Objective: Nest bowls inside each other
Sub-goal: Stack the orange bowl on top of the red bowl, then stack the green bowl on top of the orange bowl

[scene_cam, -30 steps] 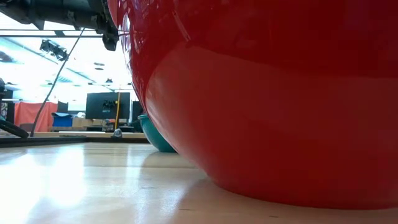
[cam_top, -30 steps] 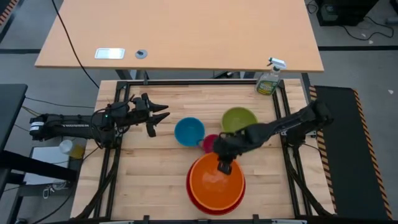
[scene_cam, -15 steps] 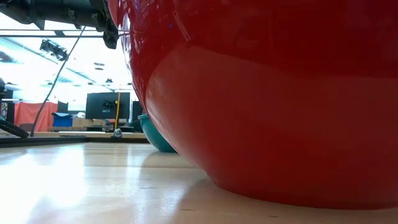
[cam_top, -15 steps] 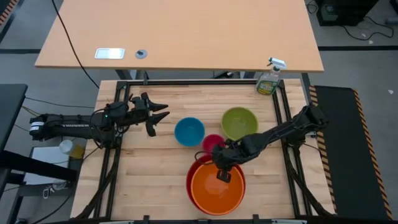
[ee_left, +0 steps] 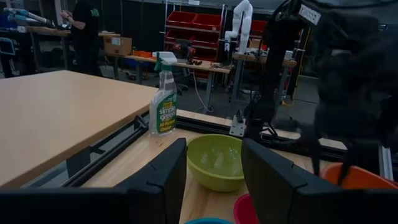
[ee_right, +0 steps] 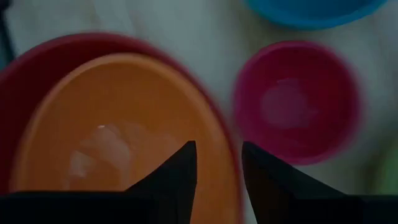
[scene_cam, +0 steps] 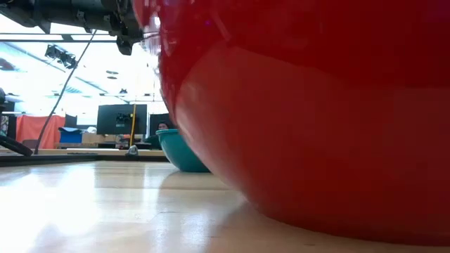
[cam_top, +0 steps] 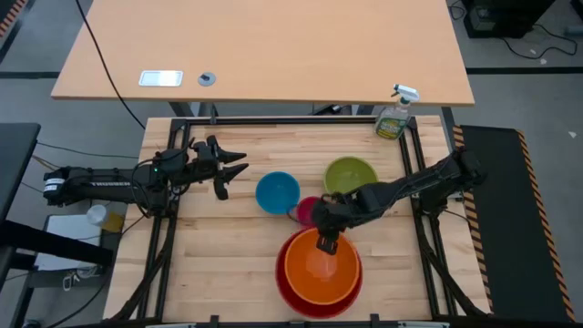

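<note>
The orange bowl (cam_top: 319, 273) (ee_right: 112, 143) sits nested in the large red bowl (cam_top: 282, 288) (scene_cam: 316, 126) near the table's front edge. My right gripper (cam_top: 325, 244) (ee_right: 219, 146) hovers open over the orange bowl's far rim, fingers pointing steeply down, touching nothing that I can see. Just beyond it the pink bowl (cam_top: 303, 211) (ee_right: 298, 106) rests on its base, with the blue bowl (cam_top: 277, 192) and the olive-green bowl (cam_top: 351, 178) (ee_left: 216, 160) farther back. My left gripper (cam_top: 239, 169) (ee_left: 214, 180) waits open and level at the table's left.
A green spray bottle (cam_top: 394, 117) (ee_left: 164, 99) stands at the far right corner. A black frame rail (cam_top: 273, 120) runs around the wooden table. Bare wood lies to the left of the red bowl and in front of my left gripper.
My right gripper dipped toward the near edge with the orange bowl, then came back up and toward the far edge. The orange bowl, earlier tilted with its far rim raised, has settled lower into the red bowl, whose far rim now shows. The red bowl shifted slightly rightward.
</note>
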